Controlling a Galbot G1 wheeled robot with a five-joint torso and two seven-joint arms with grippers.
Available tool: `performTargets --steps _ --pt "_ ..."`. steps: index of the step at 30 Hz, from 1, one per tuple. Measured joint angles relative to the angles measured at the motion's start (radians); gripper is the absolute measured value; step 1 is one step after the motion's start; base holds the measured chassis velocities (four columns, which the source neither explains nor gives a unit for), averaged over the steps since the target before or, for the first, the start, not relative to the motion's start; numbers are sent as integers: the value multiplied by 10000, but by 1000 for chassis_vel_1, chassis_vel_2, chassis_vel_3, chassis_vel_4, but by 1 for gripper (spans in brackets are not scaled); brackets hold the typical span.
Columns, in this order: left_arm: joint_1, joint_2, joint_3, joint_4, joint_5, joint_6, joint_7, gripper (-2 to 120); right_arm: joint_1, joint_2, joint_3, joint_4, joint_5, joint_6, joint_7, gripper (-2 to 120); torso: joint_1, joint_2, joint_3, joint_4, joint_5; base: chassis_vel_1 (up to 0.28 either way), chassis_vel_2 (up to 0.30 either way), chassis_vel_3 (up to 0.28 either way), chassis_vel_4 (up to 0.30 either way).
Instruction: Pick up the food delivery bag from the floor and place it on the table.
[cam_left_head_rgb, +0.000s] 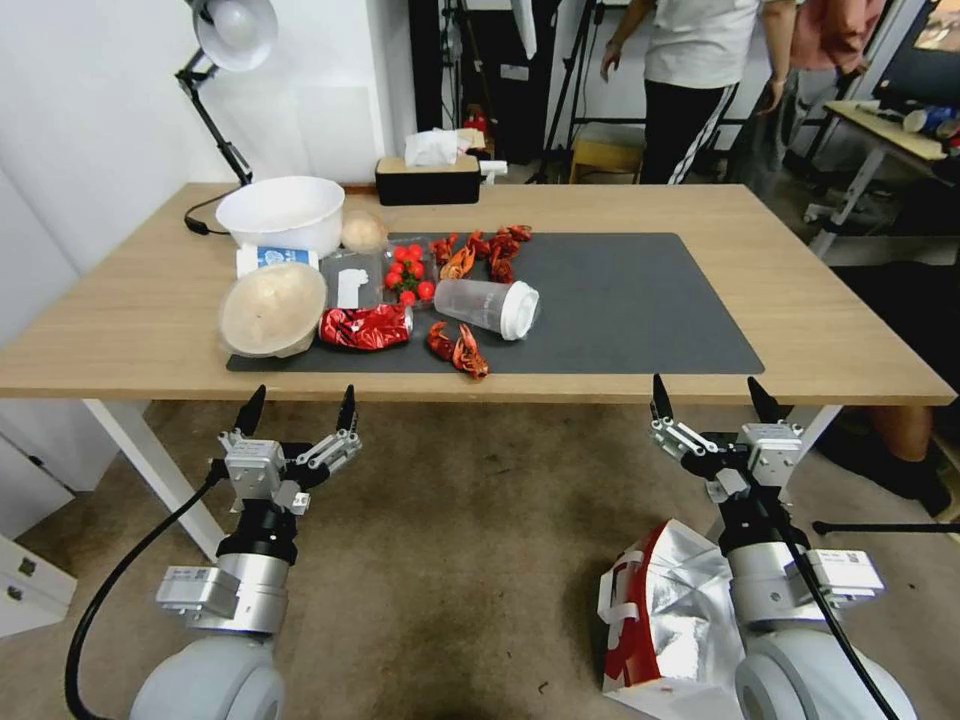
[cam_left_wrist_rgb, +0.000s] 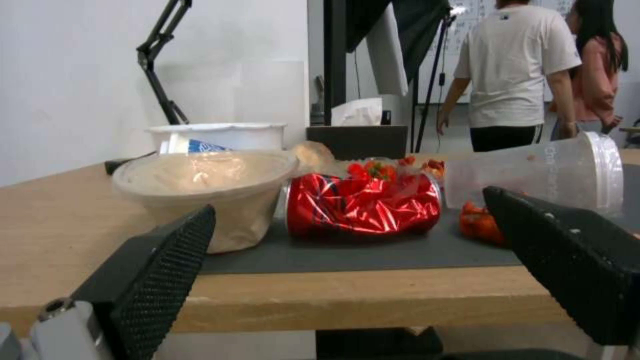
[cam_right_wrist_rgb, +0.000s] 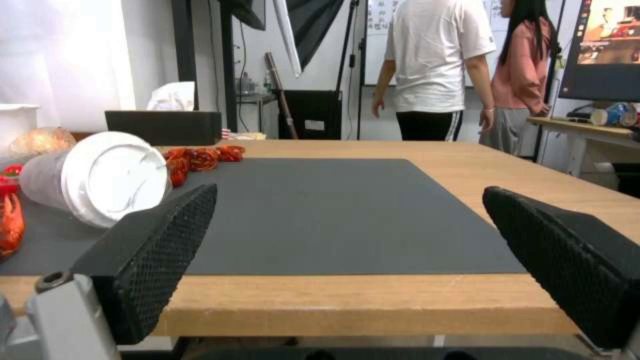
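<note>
Below and behind the right gripper (cam_left_head_rgb: 717, 398), beside that arm's forearm, the one food delivery bag (cam_left_head_rgb: 668, 620) sits on the floor (cam_left_head_rgb: 460, 560), foil lining showing at its open top. Both grippers hang just short of the table (cam_left_head_rgb: 820, 330) edge with jaws spread wide and empty; the left gripper (cam_left_head_rgb: 298, 407) is well apart from the bag. Beyond the right gripper's fingers the mat (cam_left_head_rgb: 620, 300) lies bare, while ahead of the left gripper sit two bowls, one tipped cup (cam_left_head_rgb: 490, 305) and one crushed red drink can (cam_left_head_rgb: 366, 326). My worry: a grip on the thin bag wall could crush or tip it, and a drop towards the left gripper's side would knock the clutter.
</note>
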Motion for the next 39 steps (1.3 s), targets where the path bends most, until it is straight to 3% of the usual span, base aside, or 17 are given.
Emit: performTargets --steps 36,39 --pt "95 14 16 -176 6 91 57 100 -13 -33 86 84 9 -20 -63 100 -598 -1476 -881 1 0 0 0 0 0" --pt "86 -5 12 -187 -6 98 99 100 -19 -37 96 82 4 18 -73 100 -712 -1777 -1066 1 0 0 0 0 0"
